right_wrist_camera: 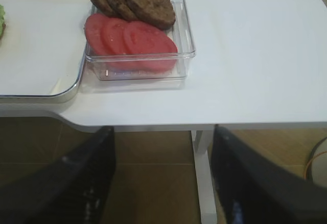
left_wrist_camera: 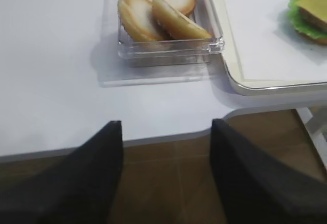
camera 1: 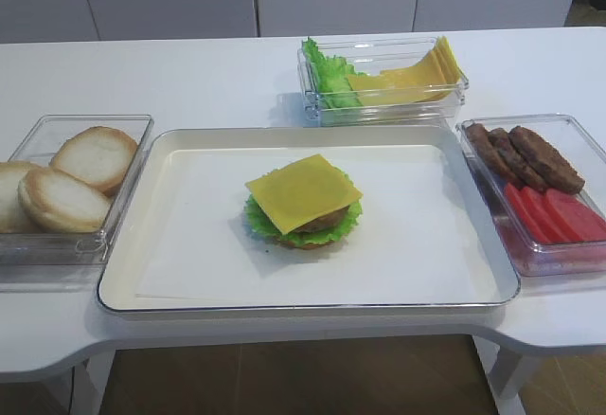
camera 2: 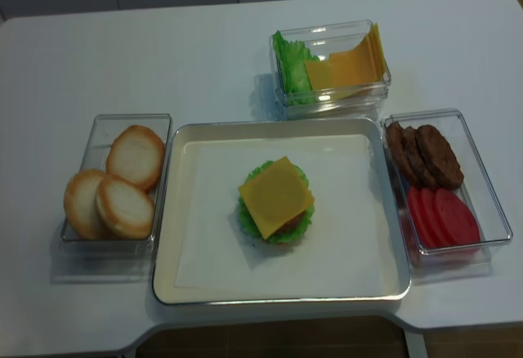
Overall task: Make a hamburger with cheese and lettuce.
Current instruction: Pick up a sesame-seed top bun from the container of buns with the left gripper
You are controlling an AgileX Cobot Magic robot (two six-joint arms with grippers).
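Observation:
The hamburger (camera 1: pixel 305 208) sits in the middle of the white tray (camera 1: pixel 121 244): a pale bun base, the frilly green lettuce (camera 1: pixel 256 218), a brown patty and the square yellow cheese (camera 1: pixel 304 190) as the top layer. It also shows in the second high view (camera 2: pixel 275 201) and at the top right of the left wrist view (left_wrist_camera: pixel 311 14). Neither gripper shows in the high views. My left gripper (left_wrist_camera: pixel 167 124) is open and empty, above and just past the table's front edge near the bun box. My right gripper (right_wrist_camera: pixel 162 128) is open and empty, above and just past the front edge near the tomato box.
A clear box of pale bun halves (camera 1: pixel 66 183) stands left of the tray. A clear box of loose lettuce leaves and stacked cheese slices (camera 1: pixel 383 79) stands behind it. A clear box of brown patties and tomato slices (camera 1: pixel 540 183) stands on the right.

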